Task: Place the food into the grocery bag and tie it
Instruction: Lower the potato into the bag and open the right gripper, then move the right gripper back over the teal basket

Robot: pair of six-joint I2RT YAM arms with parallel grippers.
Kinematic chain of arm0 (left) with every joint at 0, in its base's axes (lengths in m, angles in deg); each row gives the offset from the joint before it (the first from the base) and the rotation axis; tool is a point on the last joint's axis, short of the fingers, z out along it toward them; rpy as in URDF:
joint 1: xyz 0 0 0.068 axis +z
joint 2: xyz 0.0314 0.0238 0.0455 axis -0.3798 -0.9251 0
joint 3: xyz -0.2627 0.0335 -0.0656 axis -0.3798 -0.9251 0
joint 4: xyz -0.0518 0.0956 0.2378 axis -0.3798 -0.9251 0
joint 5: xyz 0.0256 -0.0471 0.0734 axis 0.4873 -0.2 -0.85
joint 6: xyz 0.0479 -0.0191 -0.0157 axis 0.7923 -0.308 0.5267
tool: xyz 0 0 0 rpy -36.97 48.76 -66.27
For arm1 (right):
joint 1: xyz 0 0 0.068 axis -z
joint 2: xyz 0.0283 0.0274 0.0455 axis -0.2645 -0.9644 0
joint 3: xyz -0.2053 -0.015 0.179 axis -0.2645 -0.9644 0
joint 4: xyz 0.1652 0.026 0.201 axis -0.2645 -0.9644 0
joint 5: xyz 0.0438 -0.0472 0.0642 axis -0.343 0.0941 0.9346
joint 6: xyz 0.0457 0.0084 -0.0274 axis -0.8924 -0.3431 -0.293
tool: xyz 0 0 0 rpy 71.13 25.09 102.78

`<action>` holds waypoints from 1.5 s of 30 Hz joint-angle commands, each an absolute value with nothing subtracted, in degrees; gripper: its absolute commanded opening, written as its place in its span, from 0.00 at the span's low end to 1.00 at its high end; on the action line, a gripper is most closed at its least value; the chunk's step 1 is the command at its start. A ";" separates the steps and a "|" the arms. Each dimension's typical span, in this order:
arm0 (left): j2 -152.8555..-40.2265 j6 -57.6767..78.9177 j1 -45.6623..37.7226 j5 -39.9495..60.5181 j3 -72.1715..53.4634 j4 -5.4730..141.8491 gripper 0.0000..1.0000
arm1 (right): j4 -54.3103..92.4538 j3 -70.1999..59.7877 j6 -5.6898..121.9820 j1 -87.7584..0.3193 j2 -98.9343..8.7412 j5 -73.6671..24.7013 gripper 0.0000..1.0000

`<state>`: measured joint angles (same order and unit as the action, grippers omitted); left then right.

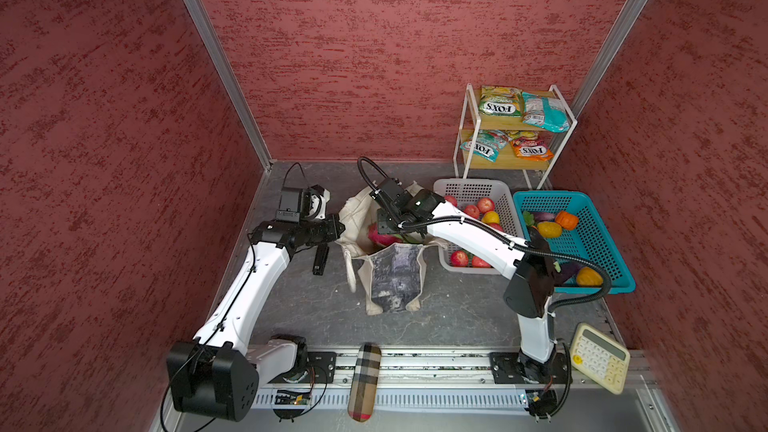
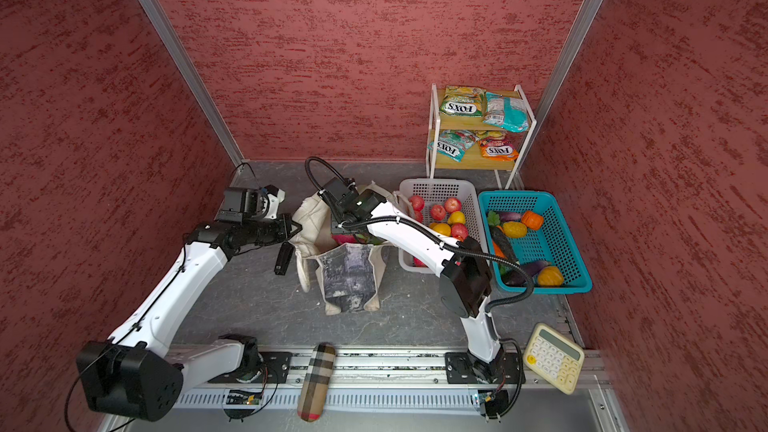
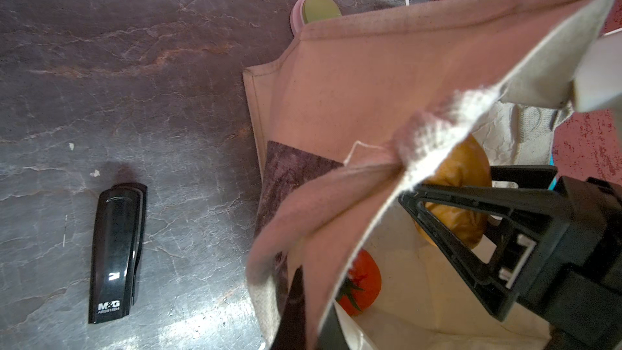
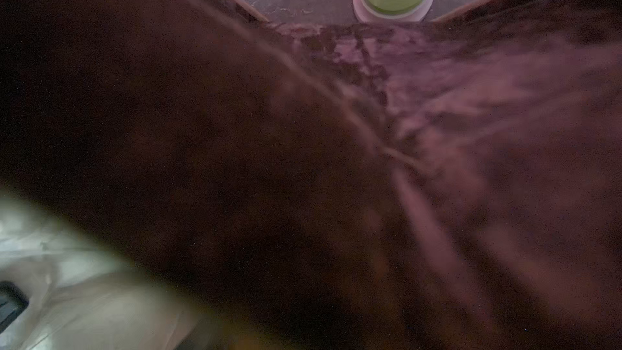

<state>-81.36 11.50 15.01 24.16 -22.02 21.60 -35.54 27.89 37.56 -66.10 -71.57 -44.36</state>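
The grocery bag (image 1: 397, 276) stands open mid-table, cream with a grey print. My left gripper (image 1: 338, 228) is shut on its left rim; in the left wrist view the cloth (image 3: 353, 89) is bunched between the jaws. My right gripper (image 1: 386, 224) reaches down into the bag mouth. One of its black fingers (image 3: 471, 230) overlaps a brown oval (image 3: 461, 170), and whether it grips it is hidden. A red tomato (image 3: 361, 281) lies on the bag floor. A pink dragon fruit (image 1: 377, 235) shows inside under the right wrist. The right wrist view is filled by dark blurred cloth (image 4: 437, 79).
A black stapler (image 1: 320, 259) lies left of the bag. A white basket (image 1: 473, 191) and a blue basket (image 1: 598, 284) of toy produce stand to the right. A rack (image 1: 467, 135) behind them holds FOX'S packets (image 1: 500, 103). A green-topped disc (image 3: 318, 8), calculator (image 1: 600, 357) and plaid case (image 1: 365, 382).
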 commanded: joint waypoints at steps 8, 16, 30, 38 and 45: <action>-81.11 12.15 14.61 23.74 -22.12 22.22 0.00 | -39.78 30.60 41.15 -66.40 -69.67 -46.29 0.99; -80.67 12.20 14.67 23.83 -22.04 22.22 0.00 | -41.61 32.80 54.08 -66.40 -57.31 -56.76 0.99; -80.14 12.20 14.74 23.94 -22.05 22.22 0.00 | -40.97 13.67 61.18 -60.63 -21.99 -85.79 0.99; -80.49 12.02 14.67 24.75 -22.03 22.39 0.00 | -46.85 5.19 49.13 -45.84 -10.13 -80.56 0.99; -79.97 12.02 14.67 24.95 -22.12 22.39 0.00 | -49.35 1.43 50.58 -32.06 -17.35 -67.37 0.99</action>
<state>-81.12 11.50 14.90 24.11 -22.02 21.60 -47.29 3.76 50.61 -36.18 -13.98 -75.24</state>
